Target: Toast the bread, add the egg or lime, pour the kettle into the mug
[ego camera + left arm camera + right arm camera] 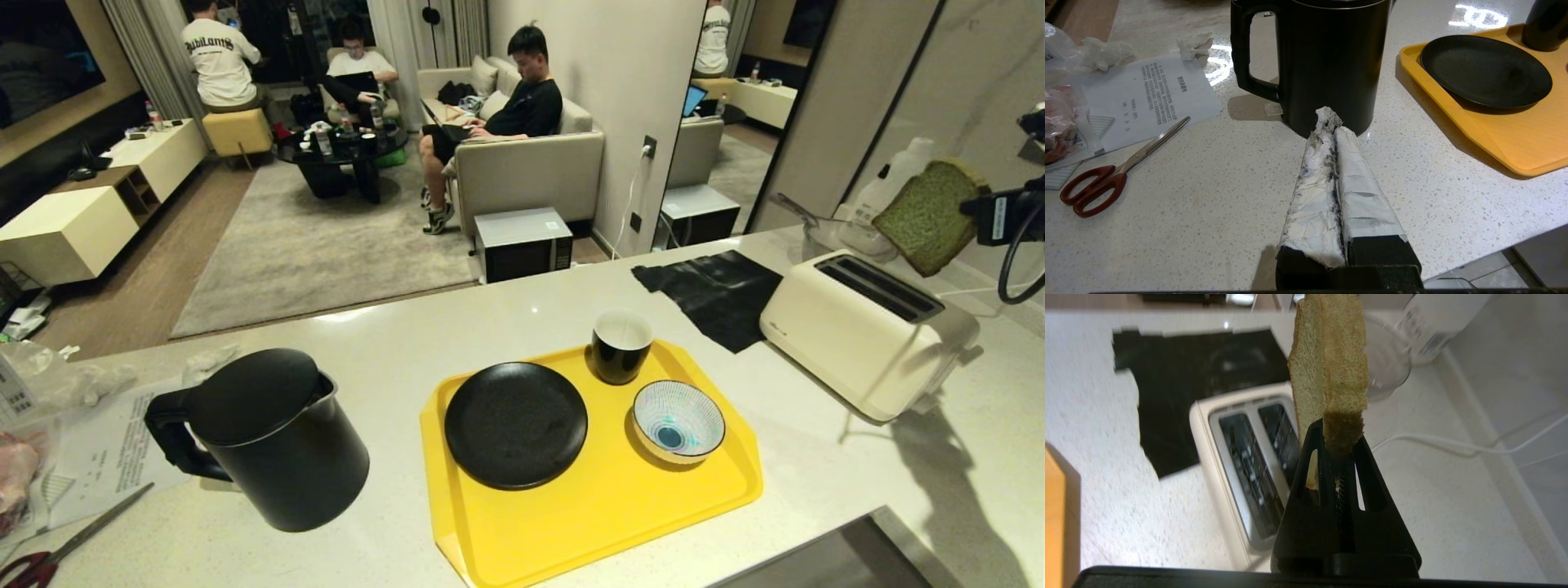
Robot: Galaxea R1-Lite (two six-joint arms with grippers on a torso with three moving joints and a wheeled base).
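My right gripper [1337, 435] is shut on the bread [931, 214], a green-faced slice with tan crust [1331, 367], held in the air above and behind the cream toaster [865, 331]. The toaster's two slots [1257, 465] lie open below the slice. The black kettle [273, 441] stands on the counter at the left, its handle [1245, 53] facing away from the tray. My left gripper [1331, 122], taped white, is shut and empty just short of the kettle's base. The black mug [620, 345] stands on the yellow tray [604, 523]. No egg or lime shows.
On the tray sit a black plate [516, 425] and a striped bowl [678, 420]. A black cloth [718, 294] lies left of the toaster. Red-handled scissors [1110, 179] and a printed sheet [1151, 98] lie left of the kettle. A white cable [1453, 445] and a clear jug [820, 233] sit behind the toaster. People sit in the room beyond.
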